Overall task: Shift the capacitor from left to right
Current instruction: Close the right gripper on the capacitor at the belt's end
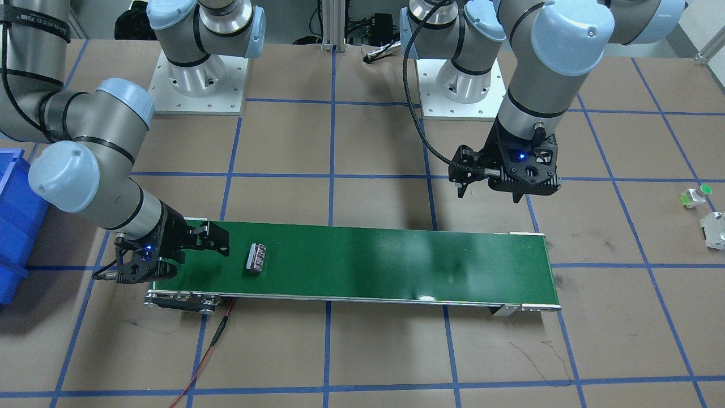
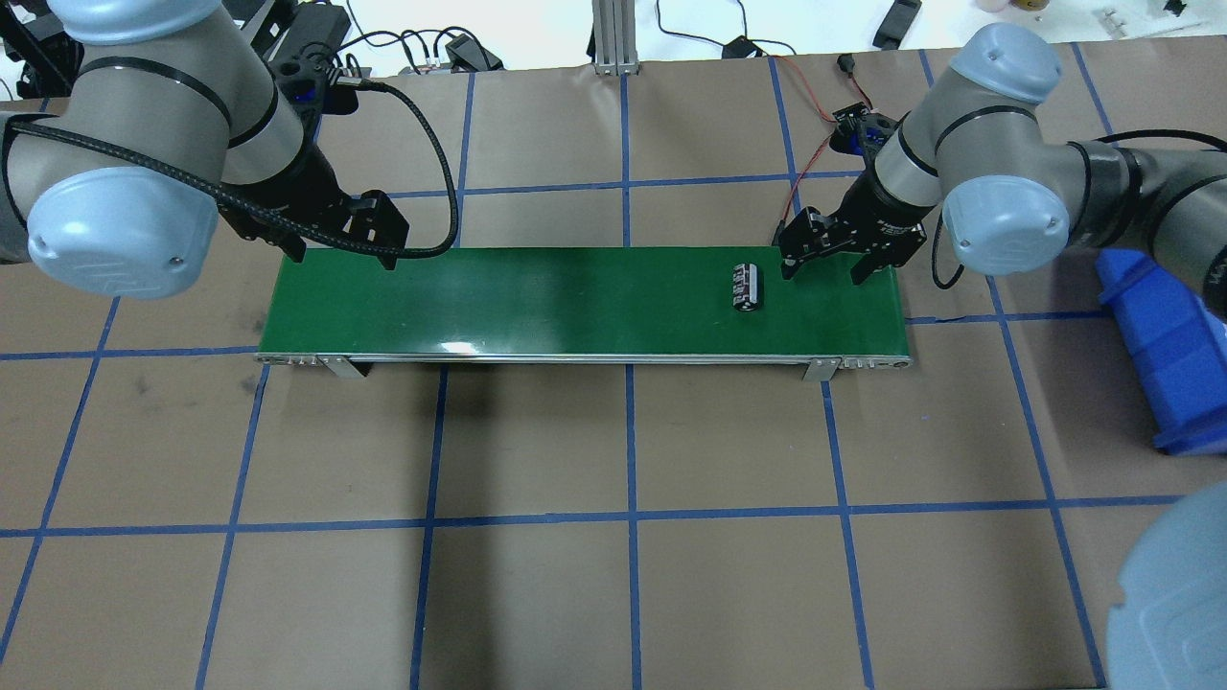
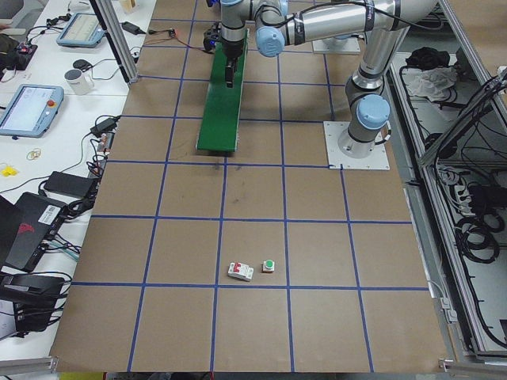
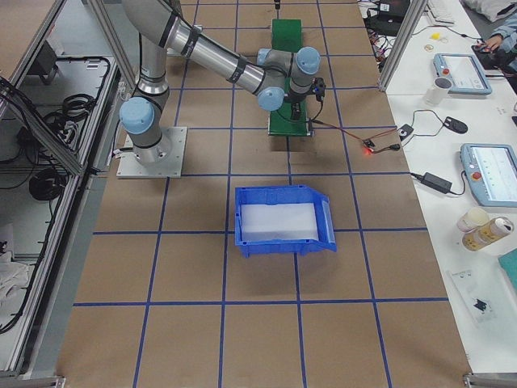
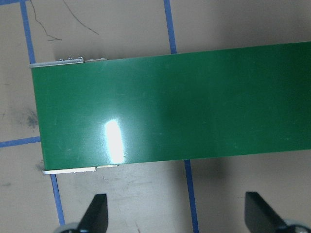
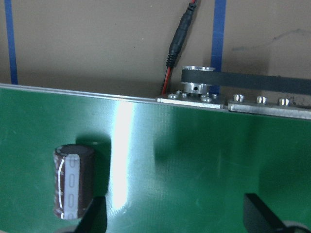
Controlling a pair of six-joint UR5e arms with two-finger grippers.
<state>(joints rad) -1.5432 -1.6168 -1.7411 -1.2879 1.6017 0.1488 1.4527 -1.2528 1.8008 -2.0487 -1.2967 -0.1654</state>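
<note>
The capacitor [image 2: 748, 287], a short dark cylinder with pale grey markings, lies on its side on the green conveyor belt [image 2: 575, 307] near the belt's right end. It also shows in the front view [image 1: 256, 258] and the right wrist view [image 6: 73, 182]. My right gripper [image 2: 824, 270] is open and low over the belt's right end, and the capacitor is just beside its left finger [image 6: 95, 218], not between the fingers. My left gripper [image 2: 343, 255] is open and empty above the back edge of the belt's left end [image 5: 177, 218].
A blue bin [image 2: 1169, 355] stands on the table to the right of the belt. A white blocky part [image 1: 715, 229] and a small white piece with a green cap [image 1: 696, 194] lie far off on the robot's left. A red wire [image 1: 209, 351] runs from the belt's right end.
</note>
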